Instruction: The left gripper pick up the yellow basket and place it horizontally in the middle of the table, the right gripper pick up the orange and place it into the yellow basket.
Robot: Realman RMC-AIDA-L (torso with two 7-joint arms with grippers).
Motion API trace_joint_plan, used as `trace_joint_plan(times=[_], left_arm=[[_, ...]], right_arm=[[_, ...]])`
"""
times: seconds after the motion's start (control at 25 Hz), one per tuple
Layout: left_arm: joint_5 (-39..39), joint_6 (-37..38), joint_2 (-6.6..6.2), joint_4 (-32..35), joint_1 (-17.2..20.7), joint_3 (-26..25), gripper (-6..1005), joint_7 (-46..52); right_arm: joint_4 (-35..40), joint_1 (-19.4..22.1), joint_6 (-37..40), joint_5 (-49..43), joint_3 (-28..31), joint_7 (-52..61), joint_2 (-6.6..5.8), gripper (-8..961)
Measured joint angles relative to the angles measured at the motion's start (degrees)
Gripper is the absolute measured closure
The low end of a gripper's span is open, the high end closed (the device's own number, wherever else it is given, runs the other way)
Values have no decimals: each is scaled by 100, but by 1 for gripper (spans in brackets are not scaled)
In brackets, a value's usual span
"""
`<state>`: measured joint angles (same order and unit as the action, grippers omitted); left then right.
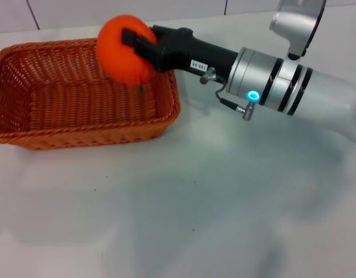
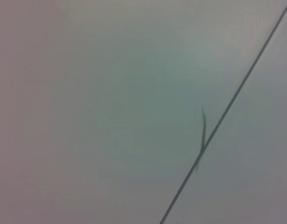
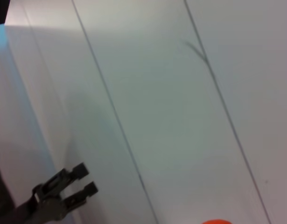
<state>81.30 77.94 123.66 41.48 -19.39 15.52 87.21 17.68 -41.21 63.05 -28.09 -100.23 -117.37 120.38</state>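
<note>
Right gripper: in your head view the right gripper [image 1: 137, 47] reaches in from the right, its black claw clenched on the orange [image 1: 124, 50], one finger lying across the fruit's face
Orange: held in the air above the far right part of the yellow basket [image 1: 62, 124], clear of its floor, with the small dark stem pointing down
Yellow basket: it lies lengthwise on the left half of the table [image 1: 212, 208], open side up, nothing resting inside that you can see
Left gripper: absent from your head view; in the right wrist view a small dark two-pronged claw [image 3: 85, 179] sits far off by the wall, prongs slightly apart, and you can take it for the left gripper only with caution
Left wrist view: you get only a pale tiled wall [image 2: 110, 107] crossed by one dark seam, no fingers, no basket
Right wrist view: only a sliver of the orange [image 3: 217, 222] shows at the frame edge; the claw's own fingers do not show there
</note>
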Motion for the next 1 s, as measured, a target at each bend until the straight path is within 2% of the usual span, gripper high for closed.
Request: trace_joint_plan(times=[0.24, 0.76, 0.88, 0.96, 1.0], left_arm=[[0, 12, 0, 0, -2, 10, 79, -29], [0, 12, 2, -8, -8, 37, 78, -65], [0, 6, 12, -41, -15, 39, 78, -233], [0, -12, 13, -105, -17, 28, 78, -369], [0, -24, 10, -147, -17, 12, 78, -440]], right_arm=[[34, -20, -75, 289, 18, -56, 11, 735], [78, -26, -126, 459, 48, -191, 12, 157], [79, 73, -103, 795, 48, -1012, 30, 41], [79, 326, -18, 1389, 20, -2298, 57, 31], [79, 326, -18, 1389, 20, -2298, 57, 27]])
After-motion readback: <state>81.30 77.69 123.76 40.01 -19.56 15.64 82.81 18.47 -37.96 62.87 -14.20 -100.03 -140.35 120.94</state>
